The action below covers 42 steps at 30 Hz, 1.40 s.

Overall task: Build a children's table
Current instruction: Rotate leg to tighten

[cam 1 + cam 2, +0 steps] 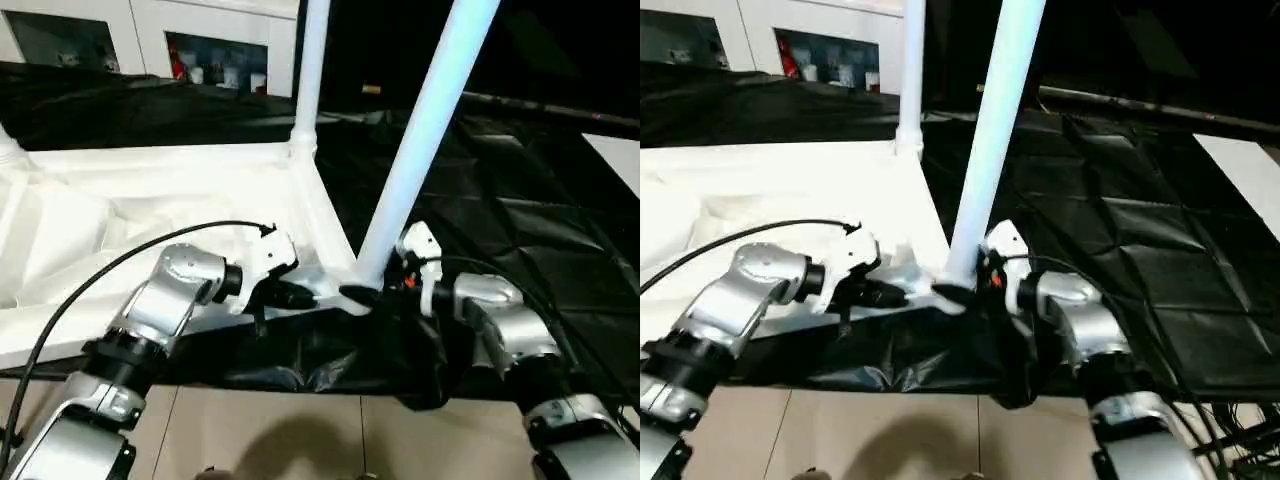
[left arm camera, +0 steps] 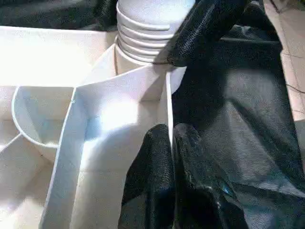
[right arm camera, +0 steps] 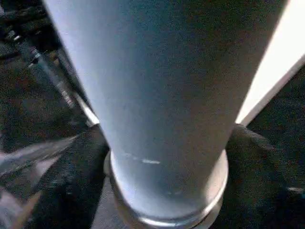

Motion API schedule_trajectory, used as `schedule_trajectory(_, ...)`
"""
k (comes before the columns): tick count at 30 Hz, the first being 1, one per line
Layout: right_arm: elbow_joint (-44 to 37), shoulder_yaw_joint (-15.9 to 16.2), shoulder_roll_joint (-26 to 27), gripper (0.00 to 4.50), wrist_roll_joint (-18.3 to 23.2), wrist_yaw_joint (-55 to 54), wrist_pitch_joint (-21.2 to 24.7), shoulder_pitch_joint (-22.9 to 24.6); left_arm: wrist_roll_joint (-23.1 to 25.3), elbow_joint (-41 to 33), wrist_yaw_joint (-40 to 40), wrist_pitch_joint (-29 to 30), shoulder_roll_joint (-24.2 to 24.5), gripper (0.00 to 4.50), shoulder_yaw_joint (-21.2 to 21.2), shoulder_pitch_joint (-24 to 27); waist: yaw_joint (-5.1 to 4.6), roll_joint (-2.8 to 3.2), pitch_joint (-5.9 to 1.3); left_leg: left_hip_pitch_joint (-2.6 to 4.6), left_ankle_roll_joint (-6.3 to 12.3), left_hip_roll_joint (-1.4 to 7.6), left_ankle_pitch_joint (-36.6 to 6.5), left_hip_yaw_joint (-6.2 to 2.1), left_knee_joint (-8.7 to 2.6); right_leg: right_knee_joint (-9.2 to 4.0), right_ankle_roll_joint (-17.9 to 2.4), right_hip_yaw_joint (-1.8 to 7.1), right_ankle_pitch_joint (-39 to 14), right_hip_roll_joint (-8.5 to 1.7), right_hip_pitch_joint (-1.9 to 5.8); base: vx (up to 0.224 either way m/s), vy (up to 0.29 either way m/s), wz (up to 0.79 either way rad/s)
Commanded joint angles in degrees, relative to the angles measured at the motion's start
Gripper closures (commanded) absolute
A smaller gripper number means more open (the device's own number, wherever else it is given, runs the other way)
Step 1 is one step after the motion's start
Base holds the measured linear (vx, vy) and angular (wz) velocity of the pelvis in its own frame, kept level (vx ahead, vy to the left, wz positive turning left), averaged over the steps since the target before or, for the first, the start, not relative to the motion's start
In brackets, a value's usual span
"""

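The children's table lies upside down: its white tabletop shows its ribbed underside on the black-draped work table. One white leg stands upright in the far right corner socket. A second leg rises tilted from the near right corner. My right gripper is shut around this leg's base, and in the right wrist view its black fingers press both sides of the leg. My left gripper is shut on the tabletop's thin near rim, just beside that corner. The leg's ribbed foot is close ahead of it.
Black cloth covers the work table to the right and behind. The table's front edge drops to a tiled floor. A black cable loops over my left forearm. White cabinets stand at the back.
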Motion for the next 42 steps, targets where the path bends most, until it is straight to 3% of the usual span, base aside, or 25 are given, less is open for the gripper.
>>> schedule_trajectory(1,-1.06,0.71,-0.80,1.24,-0.35,1.33,0.23,0.57,-2.37,-1.75,-2.18,0.07,-0.91,4.50,-0.95,0.50,-0.02,0.56,-3.71,-0.72,3.18,0.23,-2.47,1.00,-3.51,-4.15,-12.41,3.09,-3.17,-4.05,4.11,0.000,0.000,0.00)
schedule_trajectory(5,-0.74,0.65,-0.49,1.59,-0.51,1.42,0.38,0.39,-2.50,-2.00,-2.25,0.31,-0.74,4.50,-0.70,0.56,-0.05,0.47,-3.79,-0.77,3.01,0.21,-1.48,0.98,-3.46,-3.97,-12.33,3.08,-2.15,-4.04,4.17,0.000,0.000,0.00)
schedule_trajectory(10,-1.28,0.20,-0.26,1.68,0.23,1.33,1.47,0.54,-2.60,-2.48,-1.98,0.53,-0.71,4.50,-0.38,0.90,-0.07,0.36,-3.84,-0.83,3.27,0.13,-0.74,0.98,-3.38,-3.88,-12.25,3.07,-1.40,-3.99,4.27,0.000,0.000,0.00)
schedule_trajectory(14,2.19,-2.38,1.71,1.70,-0.31,-7.01,2.41,-0.44,-1.54,-0.59,3.33,0.72,-2.75,4.50,0.88,-0.07,-0.20,0.48,-3.74,-0.78,2.49,0.14,-1.78,0.98,-3.49,-4.14,-11.73,3.06,-3.83,-4.04,4.10,0.000,0.000,0.00)
schedule_trajectory(19,10.31,-7.86,7.94,1.71,-1.04,-29.60,6.81,-4.29,2.37,6.57,17.52,1.10,-9.24,4.50,2.08,-3.83,-0.57,0.51,-3.80,-0.57,-0.09,-0.09,-2.99,0.95,-3.57,-4.61,-9.97,3.15,-8.43,-4.00,3.87,0.000,0.000,0.00)
schedule_trajectory(20,11.34,-8.23,9.27,1.71,-1.50,-33.24,5.91,-4.90,2.68,7.92,20.27,1.63,-10.91,4.50,2.44,-4.70,-0.58,0.53,-3.87,-0.83,-0.54,-0.11,-2.91,0.86,-3.59,-4.55,-9.42,3.15,-9.01,-4.07,4.06,0.000,0.000,0.00)
schedule_trajectory(25,13.41,-8.32,13.18,1.71,-2.88,-40.74,2.10,-6.27,4.00,11.57,27.71,2.56,-14.91,4.50,2.90,-7.01,-0.30,0.55,-3.90,-0.72,-0.10,-0.12,-3.02,0.95,-3.57,-4.56,-8.74,3.12,-7.39,-3.95,3.87,0.000,0.000,0.00)
schedule_trajectory(27,14.78,-6.71,16.00,1.71,-5.14,-43.64,-1.72,-7.17,5.06,13.79,31.02,2.72,-16.87,4.50,2.88,-8.31,-0.27,0.55,-3.86,-0.65,-0.05,-0.17,-3.78,1.05,-3.54,-4.67,-8.50,3.13,-7.92,-3.92,3.58,0.000,0.000,0.00)
schedule_trajectory(30,15.82,-6.64,17.01,1.71,-5.50,-43.65,-4.25,-7.80,5.14,14.82,31.64,2.31,-17.29,4.50,3.31,-8.79,-0.16,0.34,-3.85,-0.78,0.49,-0.19,-3.91,1.05,-3.54,-4.63,-8.31,3.11,-7.65,-3.94,3.69,0.000,0.000,0.00)
schedule_trajectory(32,15.52,-6.95,16.95,1.17,-4.57,-41.53,-5.21,-7.76,5.08,14.42,30.80,2.08,-16.72,4.50,3.20,-8.53,-0.17,0.27,-3.81,-0.93,1.01,-0.18,-4.12,1.03,-3.55,-4.65,-8.05,3.09,-7.63,-3.97,3.74,0.000,0.000,0.00)
schedule_trajectory(36,14.22,-6.36,15.59,0.94,-3.99,-36.57,-6.34,-7.43,4.81,13.37,27.99,0.88,-15.32,4.50,2.78,-7.56,-0.19,0.33,-3.86,-1.03,1.85,-0.14,-3.67,0.95,-3.50,-4.57,-8.28,3.06,-6.75,-4.01,3.86,0.000,0.000,0.00)
schedule_trajectory(37,14.00,-6.03,15.22,0.68,-4.16,-35.65,-6.55,-7.35,4.70,13.21,27.31,0.41,-15.01,4.50,2.63,-7.37,-0.32,0.44,-3.79,-1.20,1.86,-0.15,-3.64,0.90,-3.57,-4.62,-8.42,3.03,-6.85,-3.98,3.95,0.000,0.000,0.00)
schedule_trajectory(42,10.21,-3.48,9.12,0.68,-3.33,-20.64,-6.18,-4.86,3.28,10.56,19.59,-1.42,-11.01,4.50,1.99,-5.13,-0.27,0.23,-3.95,-1.25,3.20,-0.11,-2.54,0.94,-3.31,-4.51,-9.31,3.09,-5.48,-4.06,4.21,0.000,0.000,0.00)
